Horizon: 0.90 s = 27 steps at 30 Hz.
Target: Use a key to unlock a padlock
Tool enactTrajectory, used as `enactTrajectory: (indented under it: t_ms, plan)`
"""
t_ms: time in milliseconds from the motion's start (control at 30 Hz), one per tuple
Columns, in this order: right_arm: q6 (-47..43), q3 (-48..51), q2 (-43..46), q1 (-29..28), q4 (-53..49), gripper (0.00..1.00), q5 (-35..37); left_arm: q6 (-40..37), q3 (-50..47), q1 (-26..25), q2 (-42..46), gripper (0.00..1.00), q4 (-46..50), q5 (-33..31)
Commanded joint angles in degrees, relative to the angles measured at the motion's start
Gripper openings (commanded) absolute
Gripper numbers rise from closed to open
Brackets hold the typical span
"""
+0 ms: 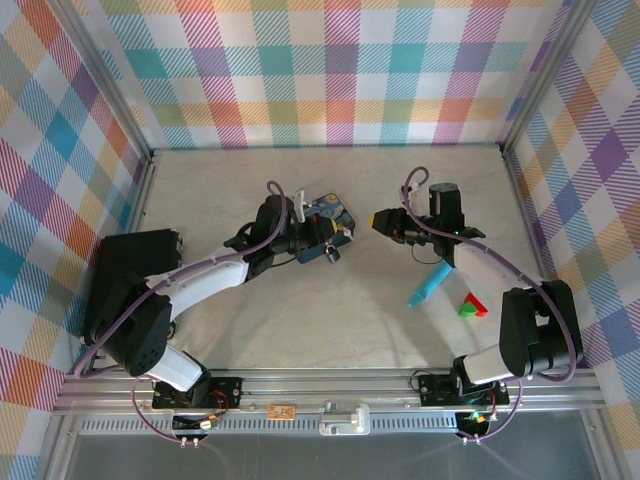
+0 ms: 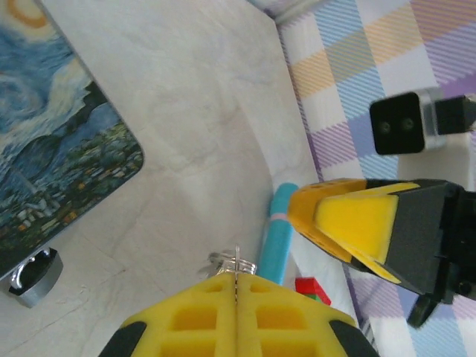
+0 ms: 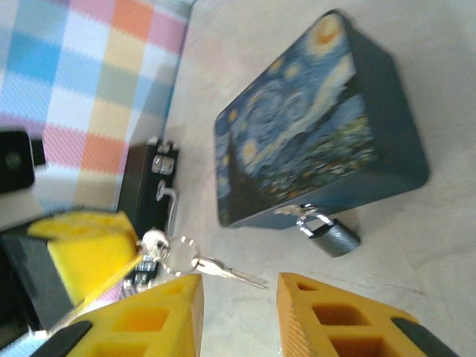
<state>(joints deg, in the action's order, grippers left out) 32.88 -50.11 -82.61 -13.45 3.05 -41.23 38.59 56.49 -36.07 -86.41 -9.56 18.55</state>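
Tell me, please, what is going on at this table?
The left gripper is shut on one of two keys on a ring, with the other's blade sticking out toward the right gripper, which is open just in front of it. It looks like a handover or a regrip. The padlock sits at the front clasp of the blue painted tin. Its shackle looks closed, and the key has not yet reached it.

The left arm and right arm have white shells, black joints, purple cables, yellow claw pads.
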Motion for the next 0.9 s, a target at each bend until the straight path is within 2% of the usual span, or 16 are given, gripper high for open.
enactTrajectory:
  t_ms: [0, 167, 300, 433, 867]
  plan:
    - [-7.9, -2.7, -1.1, -0.2, -0.9, 0.31, -11.5, -13.8, 5.4, 1.0, 0.9, 0.00, 13.5, 7.8]
    - [-9.2, -2.7, -0.3, -0.2, 3.8, 0.32, -17.7, -17.4, 8.9, 2.8, -0.5, 0.00, 14.3, 18.4]
    - [-7.5, -1.7, -0.5, -0.3, 8.0, 0.32, -21.5, -19.6, 10.9, 3.0, -1.1, 0.00, 15.5, 22.6]
    - [-5.5, 0.1, -0.1, -0.9, 12.3, 0.31, -23.5, -19.5, 10.9, 3.2, -1.2, 0.00, 14.7, 24.3]
    - [-6.1, 2.2, -0.1, -3.0, 12.3, 0.30, -24.6, -17.0, 9.2, 3.6, -0.1, 0.00, 11.2, 24.8]
